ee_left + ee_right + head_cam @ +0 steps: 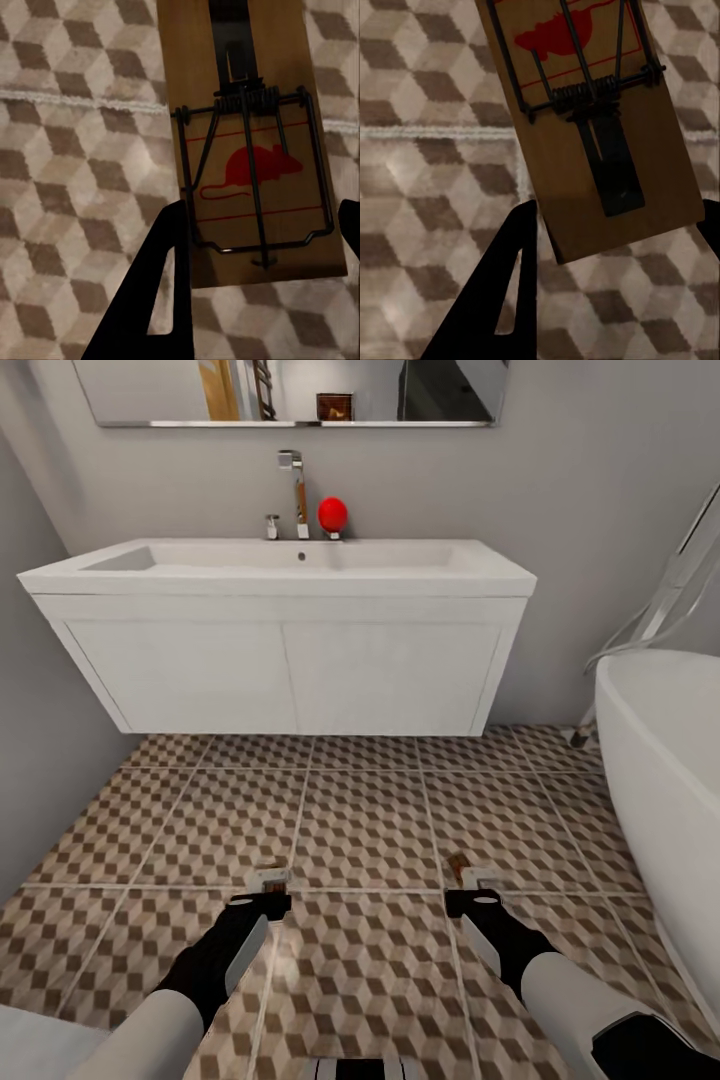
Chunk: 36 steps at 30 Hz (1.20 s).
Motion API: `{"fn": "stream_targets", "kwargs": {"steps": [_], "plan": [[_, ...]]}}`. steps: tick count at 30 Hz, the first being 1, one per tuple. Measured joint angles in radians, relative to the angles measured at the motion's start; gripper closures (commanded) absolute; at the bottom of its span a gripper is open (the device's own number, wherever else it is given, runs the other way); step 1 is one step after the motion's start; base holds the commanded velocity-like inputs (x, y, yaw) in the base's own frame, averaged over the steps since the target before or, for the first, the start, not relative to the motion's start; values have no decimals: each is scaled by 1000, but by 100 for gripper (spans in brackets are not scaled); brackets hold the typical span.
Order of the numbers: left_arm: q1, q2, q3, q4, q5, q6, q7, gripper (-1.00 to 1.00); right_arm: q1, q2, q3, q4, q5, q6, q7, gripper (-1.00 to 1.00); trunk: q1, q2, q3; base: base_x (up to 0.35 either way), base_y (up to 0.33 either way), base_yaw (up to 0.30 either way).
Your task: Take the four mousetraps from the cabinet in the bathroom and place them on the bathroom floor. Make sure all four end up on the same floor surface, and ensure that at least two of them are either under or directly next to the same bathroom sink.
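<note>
Each gripper holds one mousetrap above the bathroom floor (360, 810) in front of the sink (280, 565). My left gripper (262, 898) (259, 255) is shut on a mousetrap (268, 878) (255, 150), a wooden board with a red mouse print and a wire spring. My right gripper (470, 896) (615, 240) is shut on a second mousetrap (460, 867) (585, 112) of the same kind. Both traps hang over the cube-pattern tiles, about one tile row short of the sink's white drawer unit (285, 675). The cabinet is in view.
A white bathtub (665, 780) fills the right side, with a floor-standing tap pipe (650, 620) behind it. A grey wall (40, 740) closes the left. A faucet (295, 490) and a red object (332, 515) stand on the sink's back edge under a mirror (290, 390).
</note>
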Motion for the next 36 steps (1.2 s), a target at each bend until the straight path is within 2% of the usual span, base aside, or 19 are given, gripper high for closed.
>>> {"fn": "stream_targets", "kwargs": {"steps": [15,36], "plan": [[0,-1,1,7,1,1,-5,100,0,1,2,0,0,1,0,100,0,0,0,312,75,0],[0,-3,2,0,3,3,0,100,0,0,3,0,0,2,-2,100,0,0,0,117,1,0]]}}
